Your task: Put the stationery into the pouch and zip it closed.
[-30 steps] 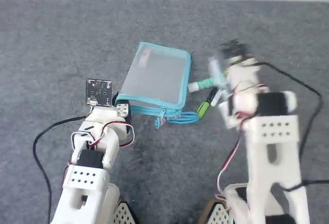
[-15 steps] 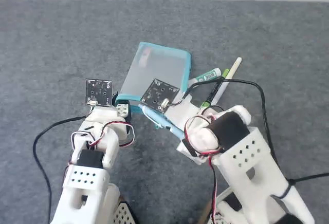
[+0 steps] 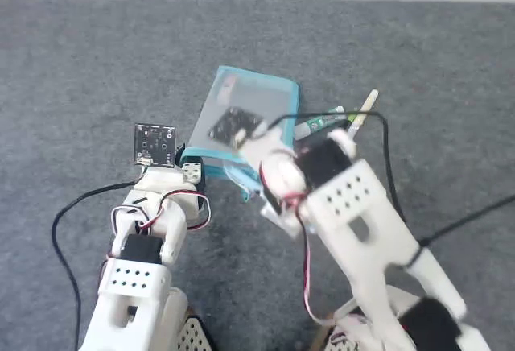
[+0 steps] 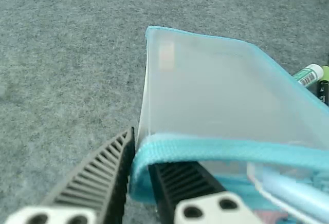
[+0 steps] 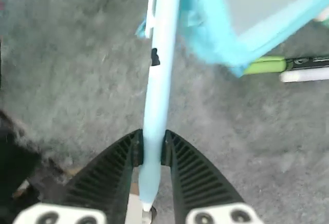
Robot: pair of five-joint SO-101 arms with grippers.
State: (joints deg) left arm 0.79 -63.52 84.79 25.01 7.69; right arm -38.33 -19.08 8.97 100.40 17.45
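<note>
Pointing almost straight down above the grey table [image 3: 80, 61], the right gripper [image 5: 152, 144] clamps a light-blue pen [image 5: 158, 80], its far end at the teal edge of the pouch [image 4: 216, 95]; the left gripper [image 4: 140, 154] pinches the pouch's corner.
</note>
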